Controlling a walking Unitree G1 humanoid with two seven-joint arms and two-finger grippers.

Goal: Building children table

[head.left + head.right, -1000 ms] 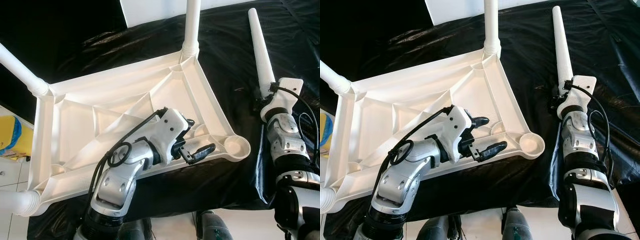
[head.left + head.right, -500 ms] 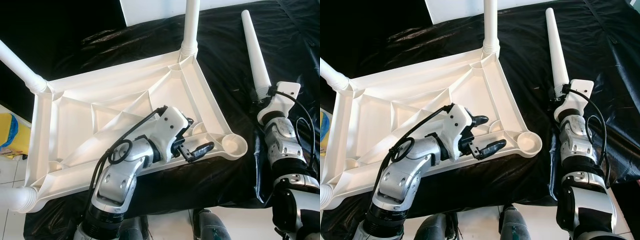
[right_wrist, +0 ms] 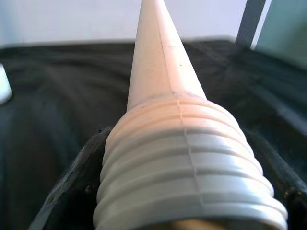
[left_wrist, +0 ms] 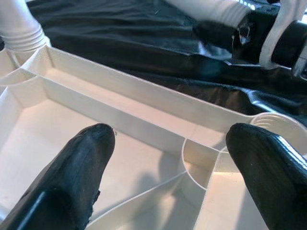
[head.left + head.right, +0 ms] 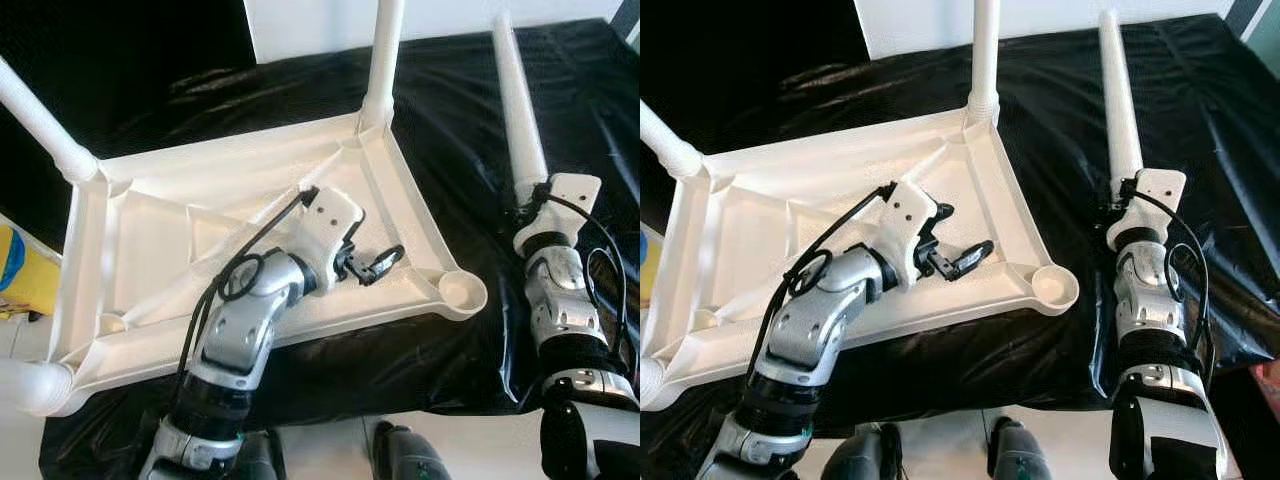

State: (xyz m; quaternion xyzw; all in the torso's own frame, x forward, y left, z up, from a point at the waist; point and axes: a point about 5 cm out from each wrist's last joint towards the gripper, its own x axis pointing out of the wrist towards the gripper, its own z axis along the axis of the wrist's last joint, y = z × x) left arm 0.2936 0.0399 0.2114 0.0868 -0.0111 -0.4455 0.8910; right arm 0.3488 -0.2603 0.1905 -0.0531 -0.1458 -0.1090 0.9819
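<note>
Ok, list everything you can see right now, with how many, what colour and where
Table top: one, white, upside down on the black sheet.
Fitted legs: three, white, standing up from its corners.
Empty socket: one, white, corner nearest the right arm.
Loose leg: one, white, held roughly level.
Sheet: one, black, under everything.
Yellow item: one, at the left edge, unclear.
Left gripper: open, over the table top.
Right gripper: shut on the loose leg's ribbed end.

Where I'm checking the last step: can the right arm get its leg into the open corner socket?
Probably yes. The right pincer holds the leg by its threaded end, beside the table. The empty socket is at the near corner, with bare black sheet between. The left pincer hovers open nearby, not over it.
</note>
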